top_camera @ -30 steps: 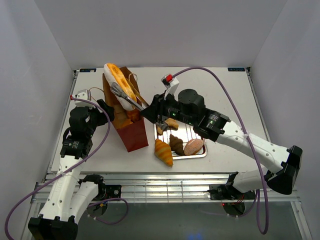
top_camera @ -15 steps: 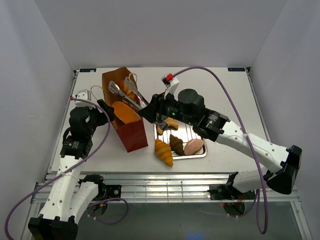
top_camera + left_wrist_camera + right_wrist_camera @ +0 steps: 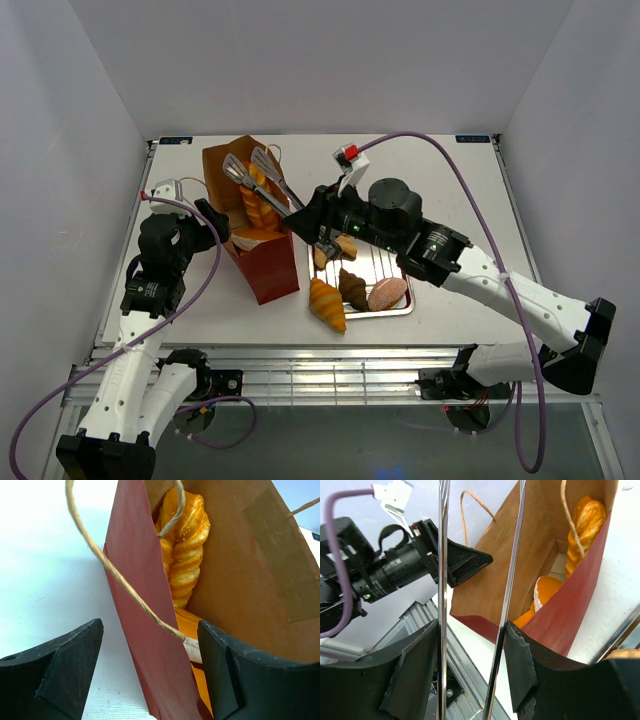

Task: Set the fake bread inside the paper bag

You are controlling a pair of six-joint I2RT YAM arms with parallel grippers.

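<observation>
Standing open at about 9 o'clock from the middle of the table (image 3: 450, 190) in the top view, the red paper bag (image 3: 268, 275) is holding some of the fake bread: a golden braided loaf (image 3: 184, 545) is resting upright against the brown lining, and an orange roll (image 3: 546, 591) is lying lower down beside it. The left gripper (image 3: 150, 630) is reaching in from the bag's 9 o'clock side, its jaws spread wide and straddling the red side wall without pinching it, while a cord handle (image 3: 95, 545) is looping across its view. The right gripper (image 3: 472, 630) is clasping the metal tongs (image 3: 262, 185) between its fingers, and the tongs' two spread tips are hovering over the bag's mouth. Just beside the bag, at its 4 o'clock, the tray (image 3: 375, 262) is carrying more bread: a dark brown pastry (image 3: 352, 288) and a pinkish roll (image 3: 387, 293) are sitting side by side, a croissant (image 3: 327, 304) is lying across the rim at the tray's 7 o'clock corner, and a small golden piece (image 3: 344, 246) is showing partly under the right gripper.
</observation>
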